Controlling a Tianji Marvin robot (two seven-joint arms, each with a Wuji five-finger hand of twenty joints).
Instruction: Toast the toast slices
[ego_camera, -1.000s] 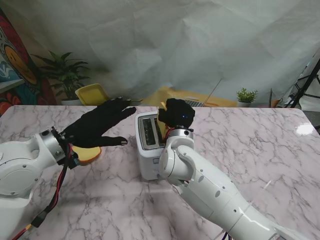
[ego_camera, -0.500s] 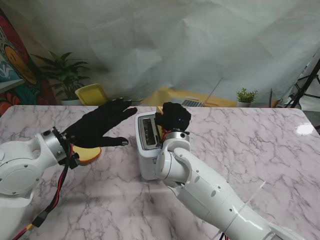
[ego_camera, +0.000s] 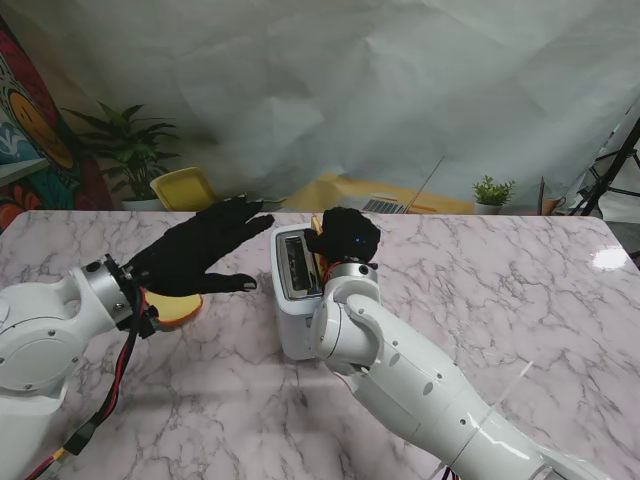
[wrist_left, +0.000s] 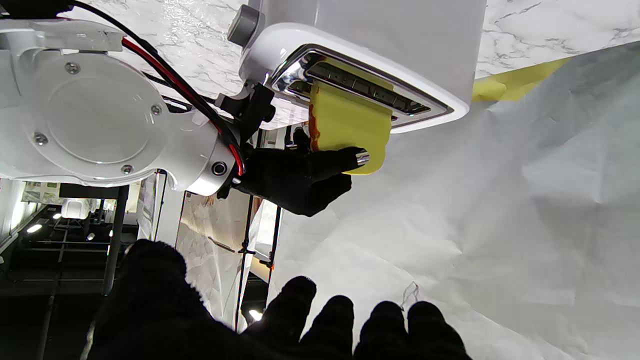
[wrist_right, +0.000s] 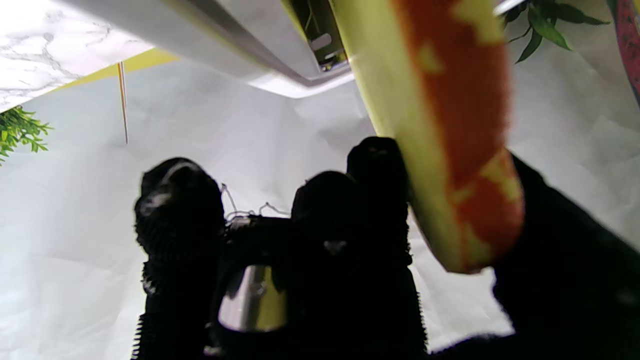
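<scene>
Toast slice (wrist_left: 350, 127): you have it pinched in your right hand (ego_camera: 345, 235), its lower edge partway into the far slot of the white toaster (ego_camera: 297, 290). Second slice (ego_camera: 172, 308): flat on the marble table (ego_camera: 520, 290), under your left hand (ego_camera: 195, 250), fingers spread, holding nothing.

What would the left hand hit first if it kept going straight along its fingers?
Probably nothing near: the left hand points its open fingers above and past the toaster's far end.
</scene>
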